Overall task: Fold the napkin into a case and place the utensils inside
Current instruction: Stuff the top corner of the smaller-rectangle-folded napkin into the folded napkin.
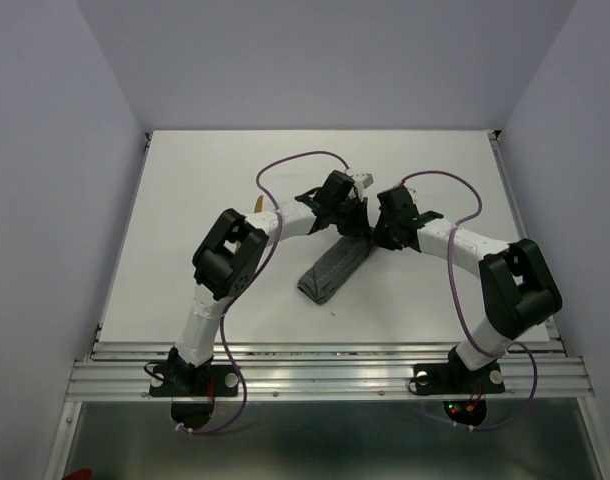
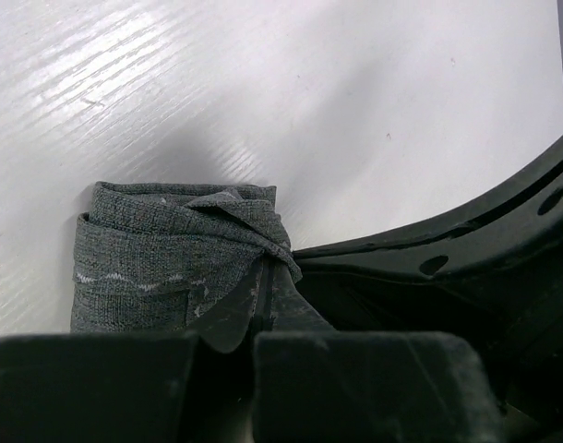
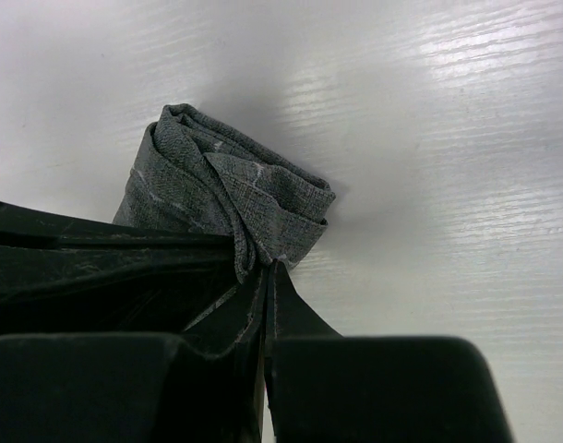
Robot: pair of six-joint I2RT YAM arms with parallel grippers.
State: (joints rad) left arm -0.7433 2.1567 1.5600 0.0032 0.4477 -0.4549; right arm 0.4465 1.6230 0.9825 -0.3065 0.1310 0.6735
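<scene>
Dark grey cloth, the napkin, lies at the centre of the white table, already folded into a long narrow strip that runs from the lower middle of the top view up and to the right. Both arms meet at its upper end. The left claw and the right claw sit close together there, each pressed together on the fabric.

In the left wrist view, the napkin shows stacked layers with a pale stitched line. A corner is drawn up into a twist and pinched in the left claw. In the right wrist view, the layered end of the napkin bunches into pleats where the right claw nips it, its jaws tight on the cloth.

By the look of it, the folding step is in hand: the strip is formed and this end is being gathered or turned to shape the case. The next move likely calls for both claws to carry the pinched end together, evenly, so the layers do not slide apart. An orange sliver beside the left forearm, left of centre, may be one of the utensils, but it is too small to tell. None is in the cloth yet.
</scene>
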